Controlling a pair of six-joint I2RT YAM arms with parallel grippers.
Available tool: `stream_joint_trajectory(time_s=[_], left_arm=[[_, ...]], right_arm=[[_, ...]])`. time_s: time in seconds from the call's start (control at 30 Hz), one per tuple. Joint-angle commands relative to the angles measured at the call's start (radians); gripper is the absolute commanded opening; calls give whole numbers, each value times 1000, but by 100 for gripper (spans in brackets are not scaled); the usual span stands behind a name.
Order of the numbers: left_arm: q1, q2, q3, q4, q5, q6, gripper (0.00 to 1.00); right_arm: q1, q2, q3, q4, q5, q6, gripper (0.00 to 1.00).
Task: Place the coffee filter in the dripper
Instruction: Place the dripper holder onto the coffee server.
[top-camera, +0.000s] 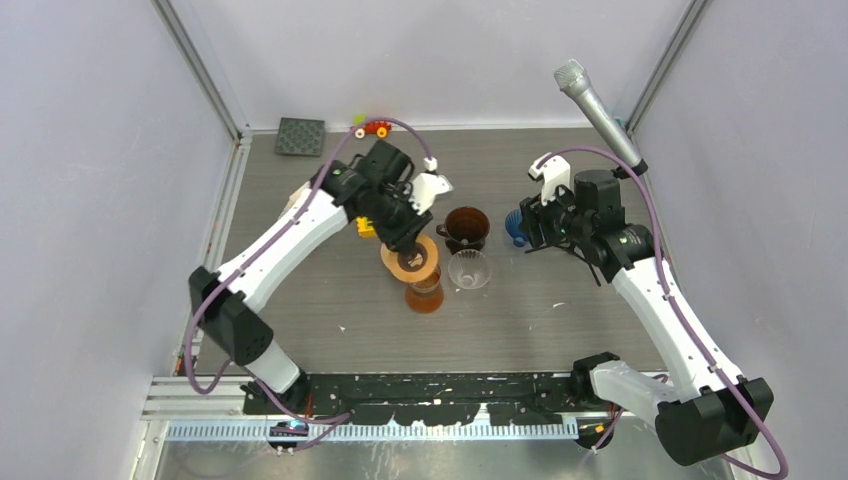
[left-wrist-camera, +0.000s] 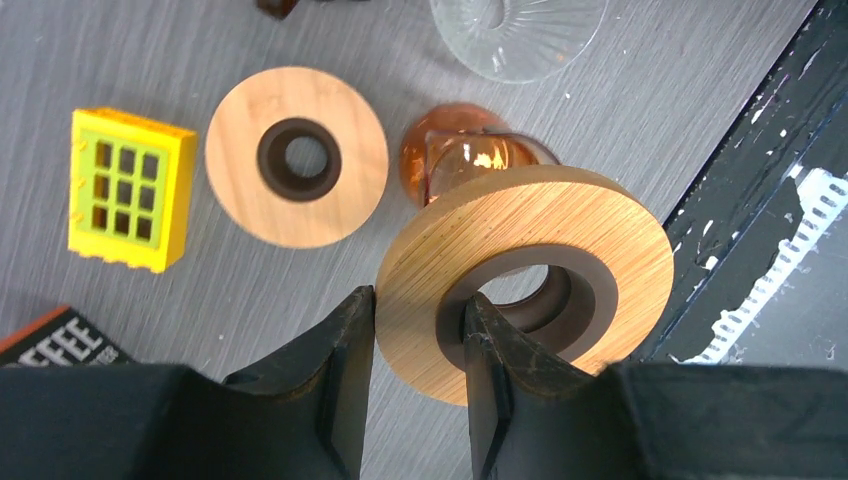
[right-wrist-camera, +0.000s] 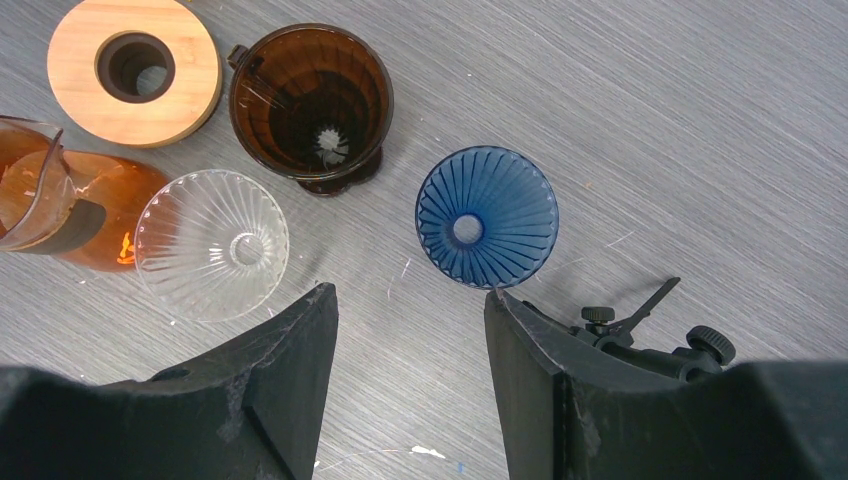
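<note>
Over the amber carafe (left-wrist-camera: 470, 160), the left fingers (left-wrist-camera: 355, 340) are clamped partway closed on a wooden ring (left-wrist-camera: 560, 225), one finger outside its rim and the other down through its hole! Off to the right, the right fingers (right-wrist-camera: 305, 330) hang wide apart, gripping nothing, near the blue dripper (right-wrist-camera: 487, 217) on the counter (right-wrist-camera: 650, 120). The clear dripper (right-wrist-camera: 212, 245) and brown dripper (right-wrist-camera: 310, 105) stand close by.

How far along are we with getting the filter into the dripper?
Early. Nothing looks finished: the clear cone, blue cone and brown dripper sit apart, each empty. In hand: the left gripper clamps a wooden ring above the amber carafe; the right gripper hangs open by the blue cone. Left: seating a filter in a dripper; no paper filter is in view.
</note>
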Motion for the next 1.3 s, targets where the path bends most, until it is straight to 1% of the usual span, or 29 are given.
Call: stream_joint_trajectory(time_s=[0.0,0.2,0.47,1.13,1.27], left_arm=[[-57,95,92,-53,-41,-31,30],[-70,167,136,-56,-51,-34,31],[-72,222,140,-58,-54,-36,31],[-86,250,102,-36,-63,-41,41],[-91,248,96,-32,-79,-40,44]], right_arm=[[-6,-28,12,12,-14,-9,61],[-8,-35,10,13,-20,-9,61],[-8,-30,9,12,-22,-10,61],[-8,-26,9,10,-25,-11,61],[-8,-26,9,9,-26,-11,61]])
